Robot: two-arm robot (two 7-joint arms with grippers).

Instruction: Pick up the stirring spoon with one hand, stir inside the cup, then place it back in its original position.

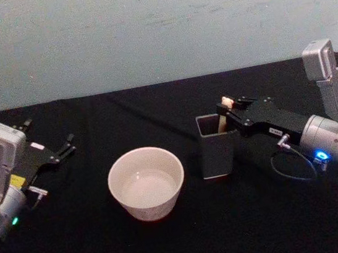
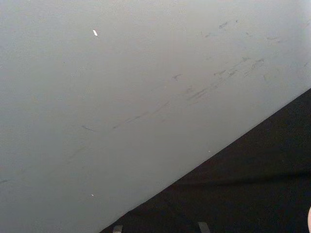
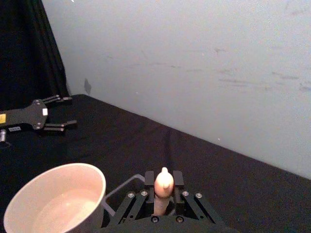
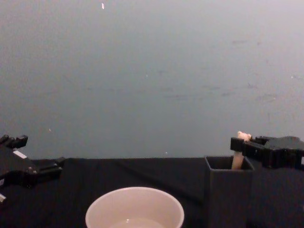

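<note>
The left gripper (image 1: 50, 132) rests low over the black table (image 1: 154, 106) at the left edge of the work. Its jaws are spread wide with nothing between them. It looks parked there so that the other arm can work alone, as the task asks for one hand.

The cup (image 1: 149, 210) stands to the right of those open jaws and well apart from them. It is upright with its wide mouth open, and it looks ready to take the spoon from above. It also lies to the left of the right gripper's jaws, with the dark grey holder (image 1: 217, 152) between cup and jaws.

The holder stands upright directly below the tips of the right gripper (image 1: 231, 115). The stirring spoon (image 3: 164, 184) stands in it, handle up and leaning a little. The bear head pokes just above the jaws, while the neck and bowl are hidden inside the holder.

The right gripper reaches in from the right at rim height, and its jaws are pressed in on the beige handle from both sides, just under the bear head. Gripping that high leaves the whole lower part free to go into the cup. I judge this to be the pick-up step, with the spoon clasped but not yet drawn out of the holder. The next move likely calls for a straight lift, so that the bowl clears the rim before crossing left to the cup.
</note>
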